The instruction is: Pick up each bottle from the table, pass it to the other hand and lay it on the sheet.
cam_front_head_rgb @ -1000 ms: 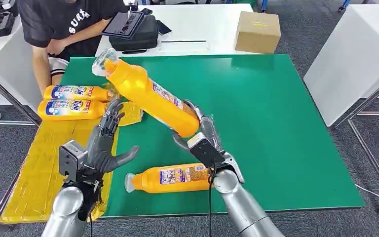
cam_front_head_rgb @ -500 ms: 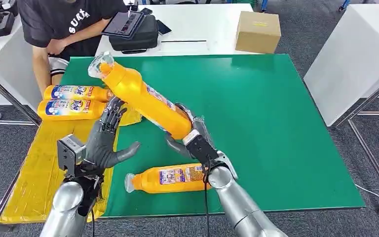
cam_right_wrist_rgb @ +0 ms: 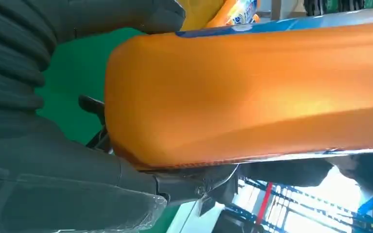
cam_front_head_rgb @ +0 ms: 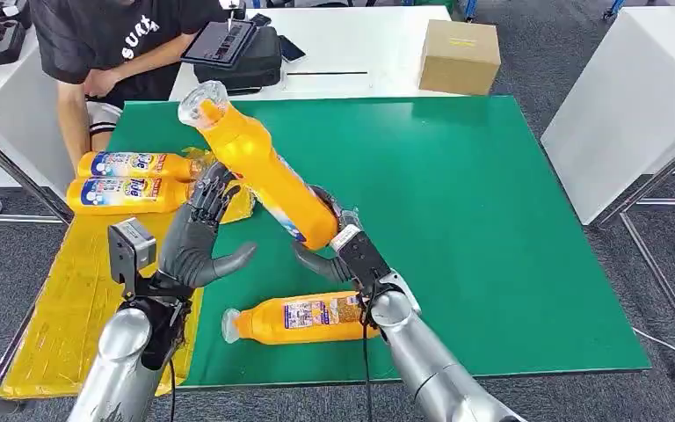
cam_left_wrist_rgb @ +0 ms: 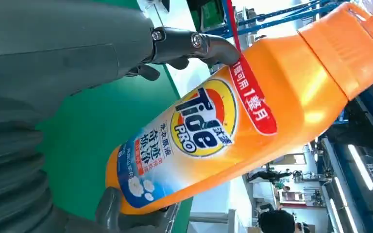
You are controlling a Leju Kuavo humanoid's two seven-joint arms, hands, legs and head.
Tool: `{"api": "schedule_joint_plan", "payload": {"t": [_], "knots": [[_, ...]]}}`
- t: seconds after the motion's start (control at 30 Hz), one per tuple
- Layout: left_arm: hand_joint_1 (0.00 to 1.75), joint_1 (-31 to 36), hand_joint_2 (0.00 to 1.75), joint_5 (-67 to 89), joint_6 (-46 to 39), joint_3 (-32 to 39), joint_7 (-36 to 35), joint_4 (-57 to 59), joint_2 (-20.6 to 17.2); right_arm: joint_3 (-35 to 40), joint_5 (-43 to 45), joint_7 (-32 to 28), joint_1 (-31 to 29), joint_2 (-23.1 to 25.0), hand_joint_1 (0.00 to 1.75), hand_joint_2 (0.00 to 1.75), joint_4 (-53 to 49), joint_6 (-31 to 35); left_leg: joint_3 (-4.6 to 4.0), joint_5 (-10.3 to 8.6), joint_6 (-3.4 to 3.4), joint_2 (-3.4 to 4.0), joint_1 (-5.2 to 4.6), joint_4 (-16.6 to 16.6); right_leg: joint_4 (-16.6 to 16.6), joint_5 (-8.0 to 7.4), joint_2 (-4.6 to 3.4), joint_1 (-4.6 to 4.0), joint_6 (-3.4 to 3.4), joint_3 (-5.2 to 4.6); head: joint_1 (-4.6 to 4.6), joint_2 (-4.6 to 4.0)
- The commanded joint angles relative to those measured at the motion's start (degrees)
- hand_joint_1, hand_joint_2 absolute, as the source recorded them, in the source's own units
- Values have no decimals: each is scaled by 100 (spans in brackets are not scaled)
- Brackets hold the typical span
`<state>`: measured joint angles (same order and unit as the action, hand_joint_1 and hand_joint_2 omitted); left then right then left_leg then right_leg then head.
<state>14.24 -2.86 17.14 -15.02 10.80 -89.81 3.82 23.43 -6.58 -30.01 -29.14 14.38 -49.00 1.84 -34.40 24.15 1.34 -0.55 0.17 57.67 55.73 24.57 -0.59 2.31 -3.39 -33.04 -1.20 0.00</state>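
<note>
My right hand [cam_front_head_rgb: 334, 242] grips the base of an orange detergent bottle [cam_front_head_rgb: 259, 167], held tilted above the green table [cam_front_head_rgb: 457, 185] with its clear cap toward the far left. In the right wrist view the bottle's base [cam_right_wrist_rgb: 252, 92] sits inside that hand [cam_right_wrist_rgb: 53, 145]. My left hand [cam_front_head_rgb: 198, 242] is beside the bottle with fingers spread, its fingertips close to the bottle's side. The left wrist view shows the bottle's label [cam_left_wrist_rgb: 204, 121] just beyond the hand [cam_left_wrist_rgb: 58, 53]. Another orange bottle [cam_front_head_rgb: 303, 316] lies on the table near the front edge. Two bottles [cam_front_head_rgb: 127, 180] lie on the yellow sheet [cam_front_head_rgb: 70, 299].
A person in a black shirt [cam_front_head_rgb: 114, 44] sits at the far left corner. Behind the green table, a white table holds a black case [cam_front_head_rgb: 242, 57] and a cardboard box [cam_front_head_rgb: 459, 54]. A white cabinet [cam_front_head_rgb: 633, 97] stands at the right.
My right hand has swung the bottle more upright and moved left toward my left hand. My left hand has risen closer to the bottle's side.
</note>
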Motion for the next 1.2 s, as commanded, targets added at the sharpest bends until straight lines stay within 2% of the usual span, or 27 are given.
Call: {"api": "schedule_joint_plan", "payload": {"t": [0.03,0.33,0.77,1.2], "knots": [[0,301,175,-8,16,-134,-35,466,-3,11,7,-12,-344,-6,175,175,511,-4,13,4,-9,-4,7,3,-3,4,15,-11,28,20,0,0],[0,776,175,-444,114,-244,-290,906,37,-6,69,-69,-337,-11,175,175,454,-88,3,0,-8,-14,6,6,1,4,23,-9,26,12,0,0],[0,963,175,-706,150,-283,-455,1107,44,22,70,-87,-361,8,175,175,452,-156,6,1,-6,-7,5,3,-2,3,15,-8,21,12,0,0],[0,1591,175,-1210,355,-335,-615,2059,-77,145,17,-70,-436,34,175,175,486,-410,4,0,-5,-3,3,3,1,2,9,-5,18,8,0,2]]}}
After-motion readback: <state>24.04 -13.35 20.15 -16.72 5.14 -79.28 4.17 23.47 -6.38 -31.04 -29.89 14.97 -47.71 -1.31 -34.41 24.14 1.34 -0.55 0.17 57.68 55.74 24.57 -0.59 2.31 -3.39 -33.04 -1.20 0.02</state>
